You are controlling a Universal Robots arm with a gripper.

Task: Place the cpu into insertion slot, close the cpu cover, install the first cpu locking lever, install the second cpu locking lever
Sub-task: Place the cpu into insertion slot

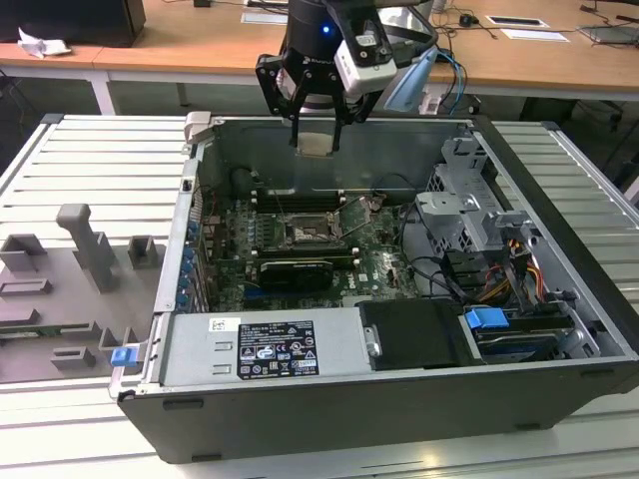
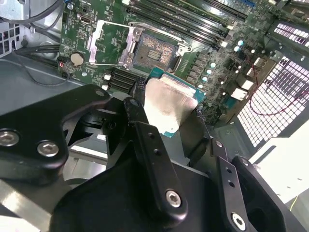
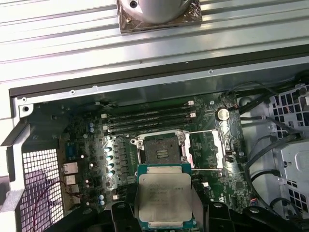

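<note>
While a tower computer case [image 1: 399,409] is lying open on its side across a ribbed metal worktable [image 1: 90,150], the exterior view is looking down into its interior. Grey plastic fixtures [image 1: 90,249] are sitting on the table at nine o'clock from the case, on the exterior view's left. Inside the case, a green motherboard [image 1: 235,230] is lying flat toward ten o'clock, a silver power supply [image 1: 270,344] is sitting at six o'clock, and a grey drive cage [image 1: 469,200] is standing at two o'clock. A black robot arm [image 1: 310,30] is reaching in from twelve o'clock, and its gripper [image 1: 318,148] is hanging above the case's far wall, well apart from the board. The cpu cover [image 3: 189,151], a thin silver frame with a square window, is standing swung open just beside the insertion slot [image 1: 305,236], with green board showing through its window in both wrist views. The insertion slot, a dark square socket with a silver rim, is sitting uncovered near the middle of the motherboard, beside long black memory slots [image 3: 149,118]. The gripper's fingers [image 2: 137,108] are set wide and are pinching the cpu [image 1: 318,143] by two opposite edges. The small chip is hanging in the air at twelve o'clock from the slot in the exterior view, touching nothing but the fingers, its pale metal top showing in both wrist views.
</note>
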